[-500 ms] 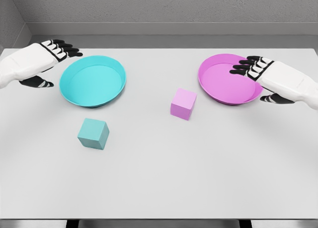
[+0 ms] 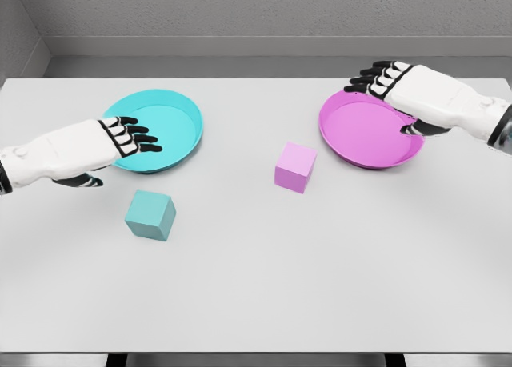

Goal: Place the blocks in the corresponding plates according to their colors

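Teal block (image 2: 150, 215) flat on desk (image 2: 256, 303), just below and slightly right of left hand (image 2: 112, 143). Left hand empty, fingers stretched out and relaxed, tips over near rim of teal plate (image 2: 156, 129). Block sits toward the robot from that plate, near it, not touching. No long axis to speak of, cube-ish, one corner turned a bit toward cam, so approach angle prob matters little.

Pink block (image 2: 295, 167) mid-desk, left of and below pink plate (image 2: 370, 130), close but apart. Right hand (image 2: 400, 91) over far right part of pink plate, fingers extended, nothing held. Well apart from pink block, w/ plate in between.

Judgement: left hand clearly nearer its block than right is to pink one. Likely next = left hand down and slightly right onto teal block.
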Controlling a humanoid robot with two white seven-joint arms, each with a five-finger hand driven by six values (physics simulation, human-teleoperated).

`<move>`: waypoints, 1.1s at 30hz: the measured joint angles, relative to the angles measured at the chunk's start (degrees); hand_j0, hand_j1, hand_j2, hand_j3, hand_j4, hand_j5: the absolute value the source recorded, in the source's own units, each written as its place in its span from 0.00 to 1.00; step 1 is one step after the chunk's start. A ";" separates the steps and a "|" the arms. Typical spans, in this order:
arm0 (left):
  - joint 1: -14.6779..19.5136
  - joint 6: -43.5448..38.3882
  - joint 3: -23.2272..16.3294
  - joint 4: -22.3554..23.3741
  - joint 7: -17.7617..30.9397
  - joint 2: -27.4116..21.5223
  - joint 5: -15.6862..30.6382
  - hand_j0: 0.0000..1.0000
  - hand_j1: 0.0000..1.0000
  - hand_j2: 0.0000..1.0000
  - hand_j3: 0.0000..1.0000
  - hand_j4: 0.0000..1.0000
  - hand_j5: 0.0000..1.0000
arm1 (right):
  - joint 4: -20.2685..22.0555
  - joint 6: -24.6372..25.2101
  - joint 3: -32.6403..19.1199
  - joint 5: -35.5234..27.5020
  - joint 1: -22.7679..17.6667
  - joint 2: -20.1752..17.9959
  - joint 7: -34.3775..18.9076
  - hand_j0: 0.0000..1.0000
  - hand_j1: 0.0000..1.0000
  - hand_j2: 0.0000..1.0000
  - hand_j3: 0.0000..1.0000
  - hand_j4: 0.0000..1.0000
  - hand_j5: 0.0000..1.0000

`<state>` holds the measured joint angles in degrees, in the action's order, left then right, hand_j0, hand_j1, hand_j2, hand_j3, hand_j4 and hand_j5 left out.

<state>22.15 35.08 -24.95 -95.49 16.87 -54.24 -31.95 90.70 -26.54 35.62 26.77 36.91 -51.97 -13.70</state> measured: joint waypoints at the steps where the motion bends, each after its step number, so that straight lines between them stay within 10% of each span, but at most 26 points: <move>1: 0.00 0.00 -0.09 -0.60 0.03 0.35 -0.99 1.00 1.00 1.00 1.00 1.00 1.00 | -0.05 0.37 1.69 0.01 2.37 1.22 -2.67 1.00 1.00 1.00 1.00 1.00 1.00; 11: 0.17 0.00 -2.69 -3.12 0.56 1.20 -9.86 1.00 1.00 1.00 1.00 1.00 1.00 | -2.18 2.67 15.02 0.24 13.63 11.45 -19.49 1.00 1.00 1.00 1.00 1.00 1.00; 33: -2.82 0.00 -5.30 -6.00 1.64 1.32 -13.54 1.00 1.00 1.00 1.00 1.00 1.00 | -9.82 5.71 25.65 0.33 19.96 18.77 -21.32 1.00 1.00 1.00 1.00 1.00 1.00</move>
<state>19.34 35.08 -30.25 -101.49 18.51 -52.91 -45.48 80.88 -20.84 61.26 27.10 56.87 -33.20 -35.02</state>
